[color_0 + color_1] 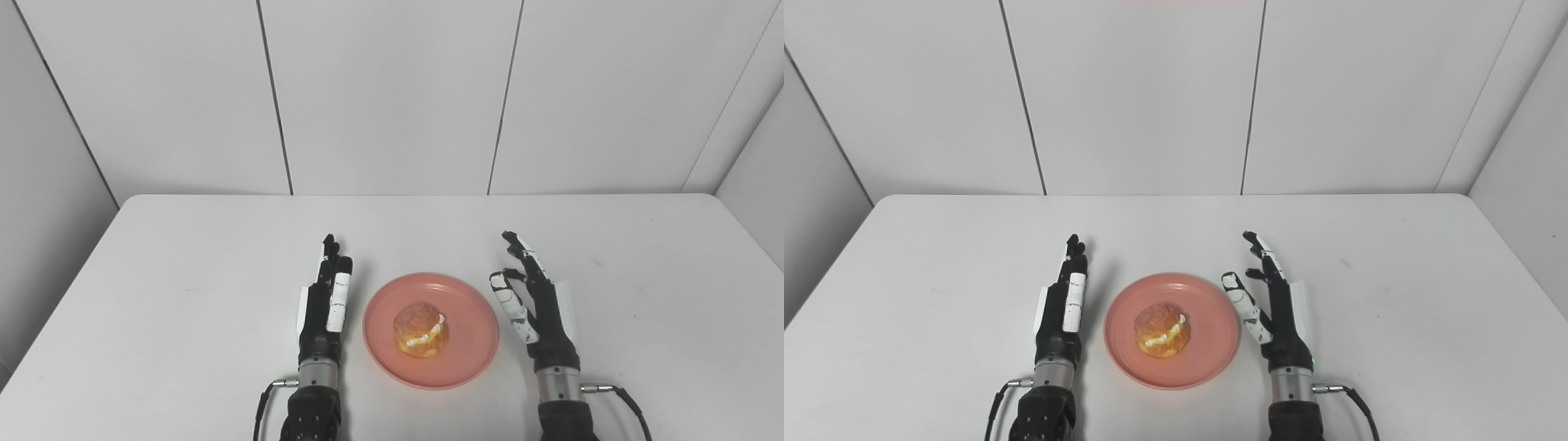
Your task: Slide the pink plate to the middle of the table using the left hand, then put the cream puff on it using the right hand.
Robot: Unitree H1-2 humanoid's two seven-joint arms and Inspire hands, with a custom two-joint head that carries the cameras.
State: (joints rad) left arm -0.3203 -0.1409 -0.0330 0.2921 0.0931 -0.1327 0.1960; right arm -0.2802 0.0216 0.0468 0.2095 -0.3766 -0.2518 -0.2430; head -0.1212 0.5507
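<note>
White tabletop (184, 275) fills the left eye view, backed by pale wall panels, with two black robot arms entering from the near edge. A pink plate (465, 306) sits near the middle of the table's width, toward the near side, and a golden cream puff (421, 330) with a seam of white filling rests on it, about at the plate's centre. To the left of the plate, just beside its rim but not touching it, the left hand (324, 306) lies with its fingers straight and together, pointing toward the far wall, holding nothing. To the right of the plate, also just beside the rim and apart from it, the right hand (533, 303) is released, fingers spread and slightly curled, thumb angled toward the plate, empty. The right eye view shows the same layout from a little to the side: the pink plate (1206, 306) lies between the two hands, the cream puff (1162, 331) sits on it, the left hand (1062, 306) is flat and empty, and the right hand (1274, 306) is open and empty, neither one touching plate or pastry. Judging from this arrangement, both parts of the task appear finished: the plate is placed centrally and the puff is on it, with nothing evidently left but for the hands to draw away.
</note>
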